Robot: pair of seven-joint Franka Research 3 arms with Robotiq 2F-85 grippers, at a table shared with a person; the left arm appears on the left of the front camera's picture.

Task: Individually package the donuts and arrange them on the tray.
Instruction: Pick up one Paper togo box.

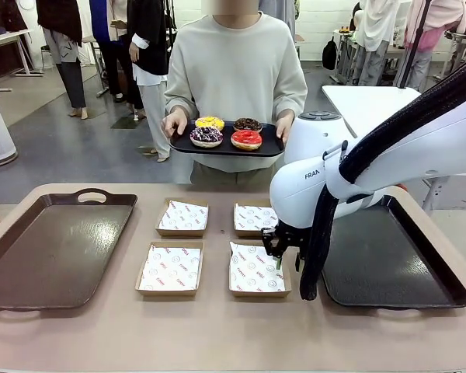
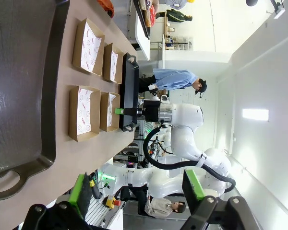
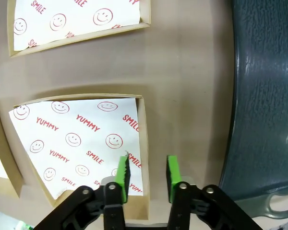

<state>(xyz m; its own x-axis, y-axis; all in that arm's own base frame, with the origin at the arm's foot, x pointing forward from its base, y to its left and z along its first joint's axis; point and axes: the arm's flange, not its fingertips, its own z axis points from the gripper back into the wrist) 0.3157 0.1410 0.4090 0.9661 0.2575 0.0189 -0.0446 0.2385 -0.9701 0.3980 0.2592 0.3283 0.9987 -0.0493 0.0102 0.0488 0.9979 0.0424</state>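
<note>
Donuts (image 1: pixel 227 132) are the farthest thing from you. All four sit on a black tray (image 1: pixel 182 148) that the person's hands (image 1: pixel 173 123) hold across the table (image 1: pixel 217 334).

Nearest, your right gripper (image 3: pixel 146 170) is closing on the right wall of the near-right box (image 3: pixel 143 139). One green pad (image 3: pixel 123 172) sits inside on the printed paper, and the other is outside over bare table. A clear gap shows beside the wall in the wrist view, so the pads do not bite yet.

Your left gripper (image 2: pixel 134 184) stands wide open and holds nothing, looking sideways along the left tray (image 2: pixel 19 96).

From the front, the right arm's white body and black cable sleeve hide the far-right box's edge and part of the right tray (image 1: pixel 388 264). That arm reaches in from the right, with its wrist turned straight down over the near-right box.

The other boxes (image 1: pixel 182 217) lie beside it, between the two table trays.
</note>
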